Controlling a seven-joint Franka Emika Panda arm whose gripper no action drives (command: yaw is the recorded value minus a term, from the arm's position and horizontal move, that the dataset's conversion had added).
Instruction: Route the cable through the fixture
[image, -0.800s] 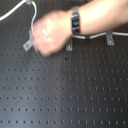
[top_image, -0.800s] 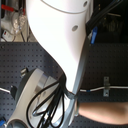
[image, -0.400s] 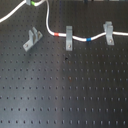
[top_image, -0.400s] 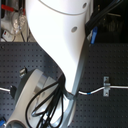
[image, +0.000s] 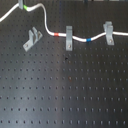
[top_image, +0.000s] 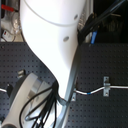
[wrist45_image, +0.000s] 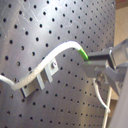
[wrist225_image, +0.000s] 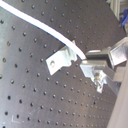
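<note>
On the black perforated breadboard (image: 65, 95), the cable (image: 45, 25) ran from the first exterior view's right through two square-facing brackets (image: 108, 33) — blue band between them, red band just beside the middle one — then curved up toward the green band (image: 23, 7) at the top edge. It passed just beside the fixture (image: 31, 39), not through its slot, so routing looked undone. In the first wrist view the gripper (wrist45_image: 95, 64) had its fingers pinched on the cable at the green band, presumably to steer that free length toward the slot.
</note>
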